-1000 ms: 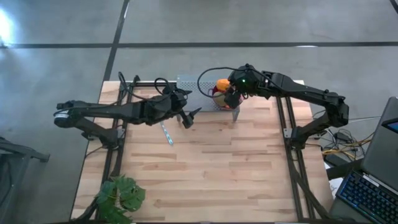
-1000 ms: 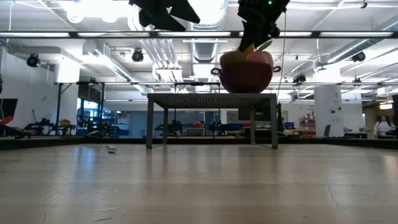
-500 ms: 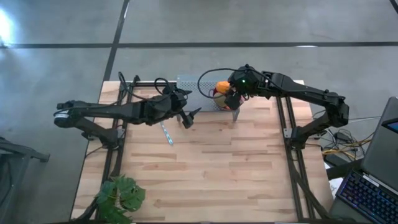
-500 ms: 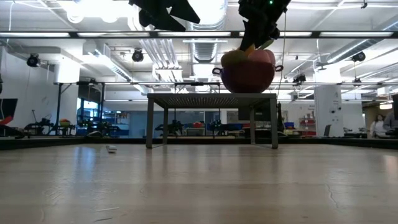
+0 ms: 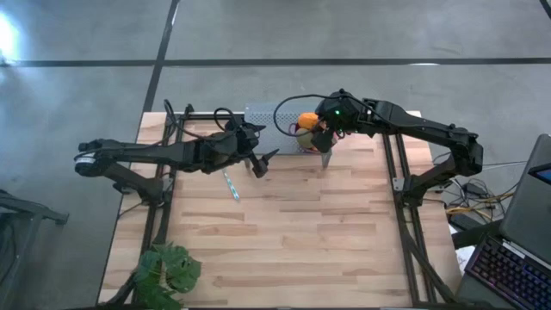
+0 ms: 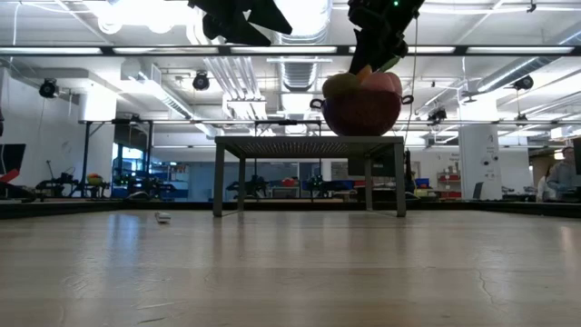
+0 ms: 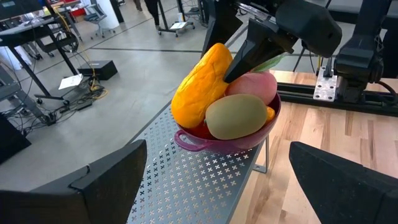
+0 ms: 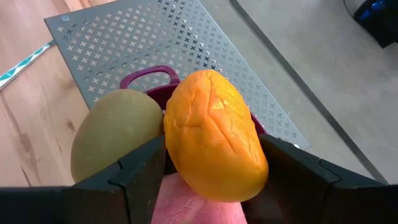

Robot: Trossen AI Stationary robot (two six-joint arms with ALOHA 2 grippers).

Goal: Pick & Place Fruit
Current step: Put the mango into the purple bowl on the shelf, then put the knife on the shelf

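Note:
A purple bowl stands on a perforated metal stand at the table's far middle. It holds an olive-green fruit, a pink fruit and a long orange fruit that leans tilted on top of the others. My right gripper hangs over the bowl, slanting down, one finger on each side of the orange fruit. My left gripper hovers open above the stand's left part and touches nothing. My right gripper has the orange fruit's two long sides between its two fingers, near the fruit's upper end. One finger lies against its side. The fingers slant down from above. The fruit is tilted, its lower end on the other fruit in the bowl.
A teal-striped stick lies on the wood below my left arm. A leafy plant sits at the near left corner. A keyboard and cables lie off the table's right edge. The near half of the table is bare wood.

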